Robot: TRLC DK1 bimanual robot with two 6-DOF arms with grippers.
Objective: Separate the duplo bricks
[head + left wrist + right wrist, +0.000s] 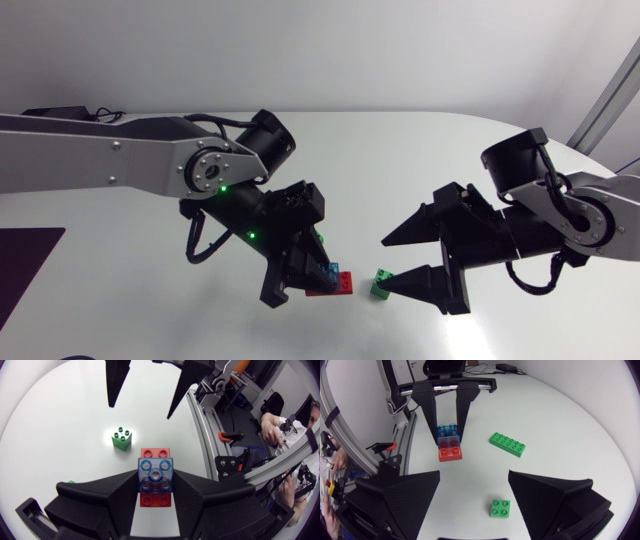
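A clear blue brick [156, 475] sits stacked on a red brick [155, 453], and my left gripper [156, 491] is shut on the blue one from both sides. In the head view the stack [330, 283] is held up off the table in the left gripper [318, 268]. A small green brick [500, 508] lies loose on the table between the wide-apart fingers of my right gripper [475, 477], which is open and touches nothing. In the head view this green brick [382, 283] lies right of the stack, beside the right gripper [392, 263].
A long green brick [507, 444] lies flat beyond the small one, to one side of the stack. A dark purple mat [25, 262] covers the table's left edge. Bare white table [420, 150] spreads behind both grippers.
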